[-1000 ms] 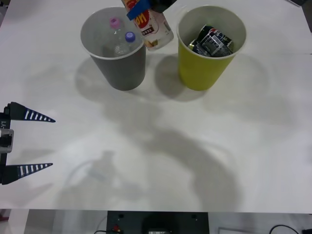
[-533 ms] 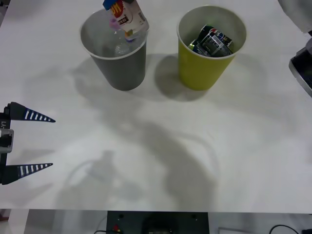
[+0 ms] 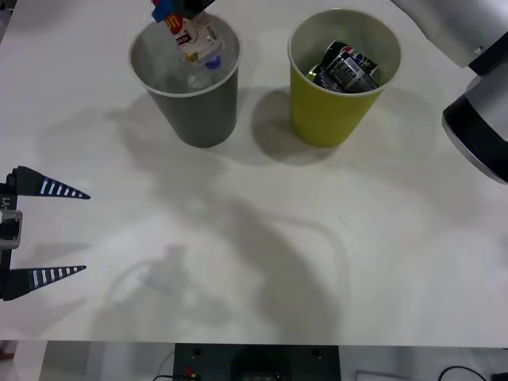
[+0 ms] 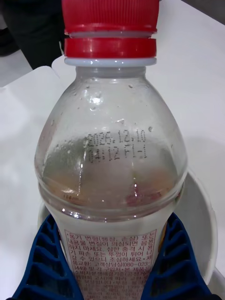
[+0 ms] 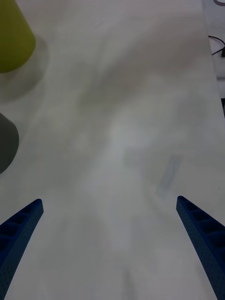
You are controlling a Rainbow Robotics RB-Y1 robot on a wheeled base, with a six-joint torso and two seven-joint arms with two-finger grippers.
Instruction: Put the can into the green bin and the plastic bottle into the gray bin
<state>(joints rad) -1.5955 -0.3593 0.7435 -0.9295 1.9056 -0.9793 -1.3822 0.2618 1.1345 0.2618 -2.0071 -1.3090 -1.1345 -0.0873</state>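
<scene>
The right hand (image 3: pixel 176 9) hangs at about 11 o'clock in the front view, directly above the mouth of the gray bin (image 3: pixel 190 107). Its blue ribbed fingers (image 4: pixel 44 262) clamp the label band of the plastic bottle (image 3: pixel 194 38) from both sides; in the right wrist view the bottle (image 4: pixel 110 154) sits between them with its red cap pointing away from the hand and the bin's pale rim curving behind it. In the front view the bottle hangs tilted, its lower end already inside the bin's opening, and a blue-capped bottle (image 3: pixel 211 60) lies in the bin just under it.

The green bin (image 3: pixel 337 95) stands on the white counter (image 3: pixel 262 262) just beside the gray one, at roughly 1 o'clock, and holds a crushed dark can (image 3: pixel 345 67) leaning against its inner wall.

The left hand (image 3: pixel 44 232) rests low at 8 o'clock near the counter's edge, well apart from both bins, its two fingers spread wide and holding nothing. Its wrist view looks along the bare counter (image 5: pixel 122 117), with parts of the green bin (image 5: pixel 14 37) and the gray bin (image 5: pixel 7 143) showing at the picture's edge.
</scene>
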